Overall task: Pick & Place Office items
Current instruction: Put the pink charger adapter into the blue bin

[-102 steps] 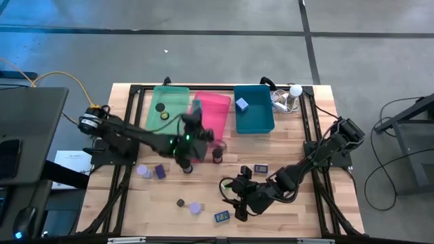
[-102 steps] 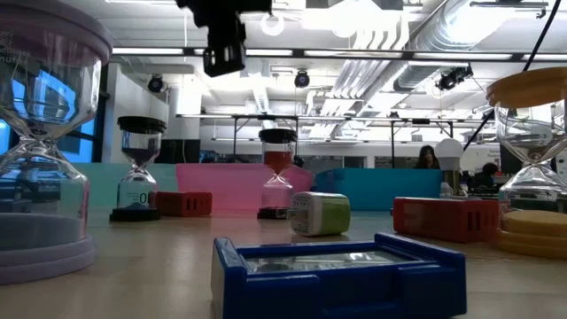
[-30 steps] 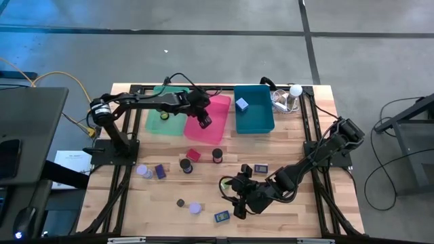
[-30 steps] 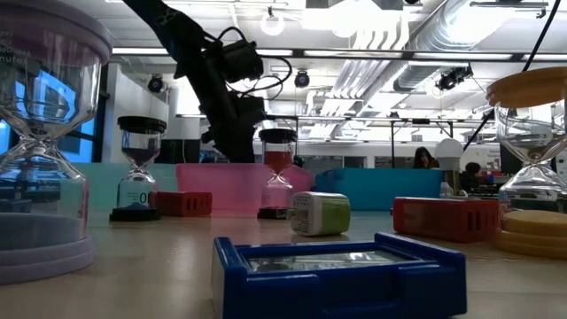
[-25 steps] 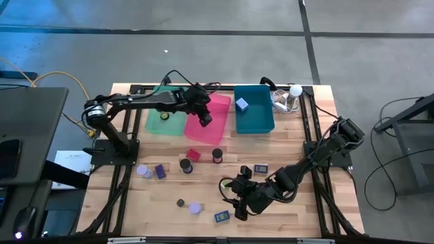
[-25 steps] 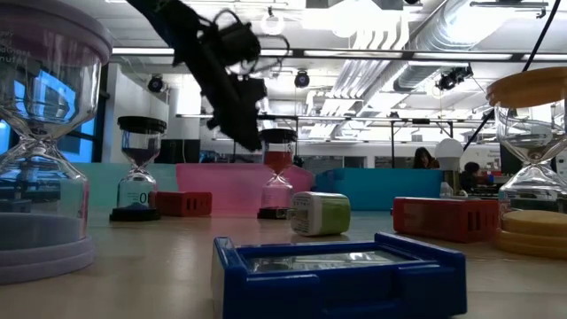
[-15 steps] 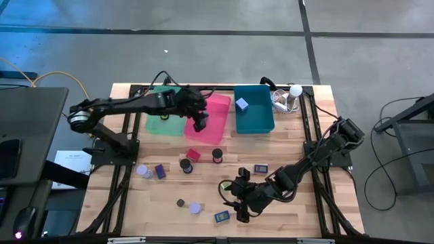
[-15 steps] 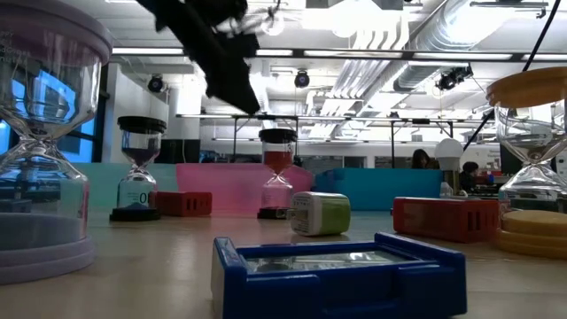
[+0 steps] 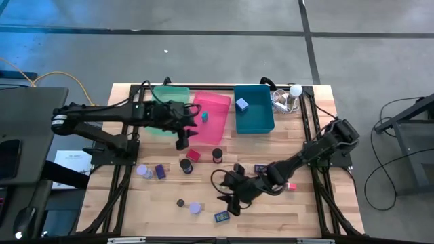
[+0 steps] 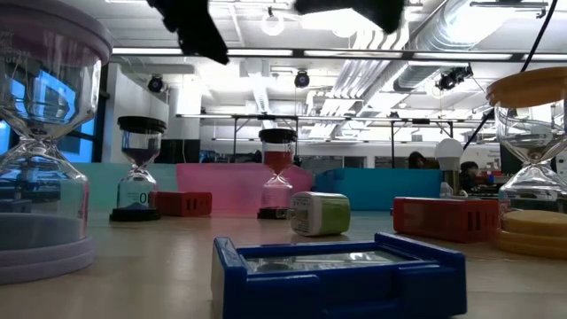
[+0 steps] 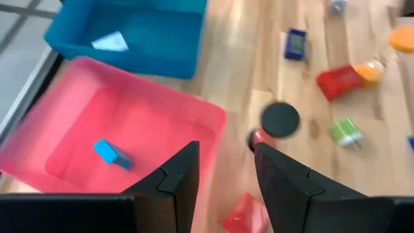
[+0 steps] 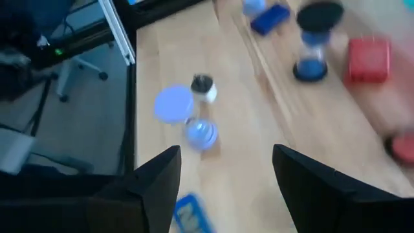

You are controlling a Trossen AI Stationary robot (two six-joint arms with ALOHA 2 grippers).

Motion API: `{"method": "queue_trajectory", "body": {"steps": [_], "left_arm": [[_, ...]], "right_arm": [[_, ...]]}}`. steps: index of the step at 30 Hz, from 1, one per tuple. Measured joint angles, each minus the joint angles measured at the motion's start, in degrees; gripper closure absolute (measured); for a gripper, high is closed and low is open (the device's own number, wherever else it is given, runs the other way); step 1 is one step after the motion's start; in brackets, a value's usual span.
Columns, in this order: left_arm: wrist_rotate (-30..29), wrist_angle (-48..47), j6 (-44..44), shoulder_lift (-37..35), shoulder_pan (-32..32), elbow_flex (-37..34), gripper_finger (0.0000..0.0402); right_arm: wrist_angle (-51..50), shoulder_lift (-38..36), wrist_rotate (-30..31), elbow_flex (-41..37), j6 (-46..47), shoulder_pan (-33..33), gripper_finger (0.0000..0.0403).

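Observation:
My left gripper hangs open and empty high above the table, just near of the pink bin. A small blue block lies on that bin's floor. My right gripper stands open above the near middle of the table, nothing between its fingers. Beyond its fingertips sit a lavender disc and a small black-topped piece. A red block, two black-topped hourglasses and a purple block stand loose on the wood.
A green bin and a teal bin flank the pink one along the far edge; the teal one holds a blue-and-white block. A white ball-topped gadget stands at the far right. Blue blocks lie near my right gripper.
My left gripper has come down slightly from over the pink bin and drawn back toward the table's left and near side, its fingers wider apart; the small blue block now shows on the bin's floor. My right gripper has shifted slightly toward the table's left edge.

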Motion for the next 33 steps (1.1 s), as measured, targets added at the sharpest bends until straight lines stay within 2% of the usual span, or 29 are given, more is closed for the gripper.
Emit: {"method": "queue_trajectory", "body": {"steps": [4,8,10,15,18,22,25,27,33], "left_arm": [[0.02,-2.62,-1.76,-0.79,-2.44,0.0,0.0258],[0.0,-4.5,-2.02,-0.86,-4.33,0.0,0.0258],[0.02,-5.3,-2.02,-0.86,-5.06,-0.02,0.0258],[0.04,-7.29,-3.5,-1.13,-6.51,-0.02,0.0258],[0.02,-8.44,-4.49,-1.43,-7.55,-0.02,0.0258],[0.06,-9.93,-5.79,-2.17,-9.45,-0.02,0.0258],[0.16,-10.89,-7.02,-2.82,-11.11,-0.02,0.0258],[0.38,-11.59,-8.07,-3.49,-12.37,-0.02,0.0258],[0.52,-11.91,-11.29,-4.73,-16.7,-0.02,0.0258]], "right_arm": [[15.81,2.85,-0.47,-0.02,-14.79,0.12,0.0178],[25.31,3.97,-0.77,0.02,-25.21,-0.19,0.0182],[25.84,4.18,-0.31,-0.07,-26.15,-1.16,0.0183],[26.16,4.61,-5.65,-0.05,-23.19,-4.48,0.0183],[30.07,4.6,-8.49,-0.07,-27.5,-4.48,0.0183],[32.7,3.07,-8.68,-0.04,-37.77,-2.07,0.0183],[32.67,0.28,-5.8,-0.02,-45.02,0.58,0.0183],[30.67,-1.92,-1.57,-0.02,-48.16,3.01,0.0183],[19.54,-6.67,16.25,0.05,-48.09,11.06,0.0183]]}}
